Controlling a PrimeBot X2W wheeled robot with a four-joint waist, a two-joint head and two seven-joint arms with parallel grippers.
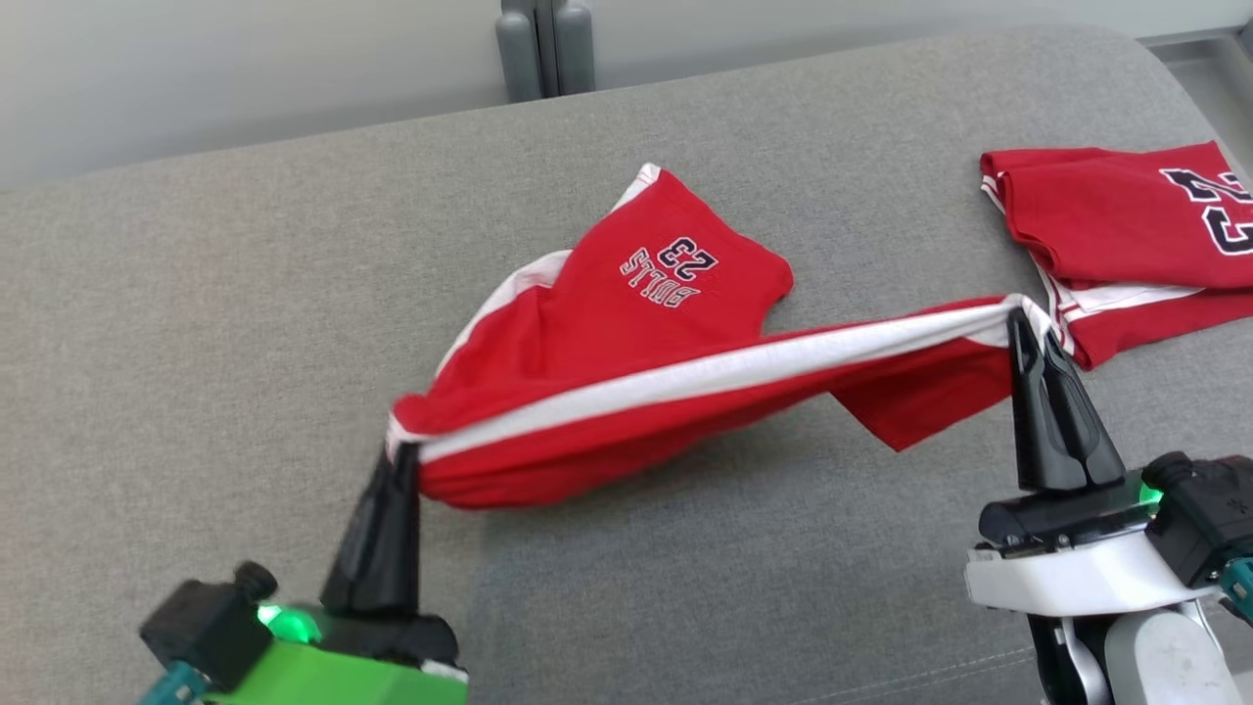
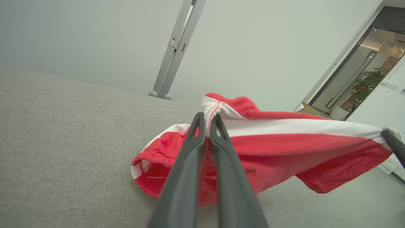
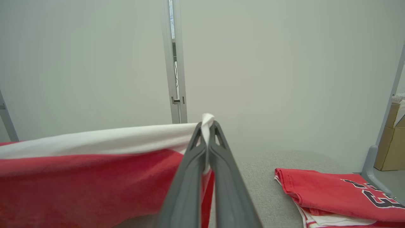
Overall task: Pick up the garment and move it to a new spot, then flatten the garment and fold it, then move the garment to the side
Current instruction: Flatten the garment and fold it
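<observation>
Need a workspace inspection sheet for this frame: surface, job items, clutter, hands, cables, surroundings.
Surface: grey fabric cushion, no stains seen.
Job's things: red shorts with a white stripe, lifted and stretched between both hands, far part resting on the cushion.
Clutter: second red garment, folded, at the cushion's right edge.
Hands: left hand shut on the shorts' left end; right hand shut on the right end.
Cables: nothing seen.
Surroundings: pale wall, grey post, cardboard box, potted plant past a doorway.

Left gripper (image 1: 400,456) clamped tight, right gripper (image 1: 1024,321) likewise, arms spread wide
</observation>
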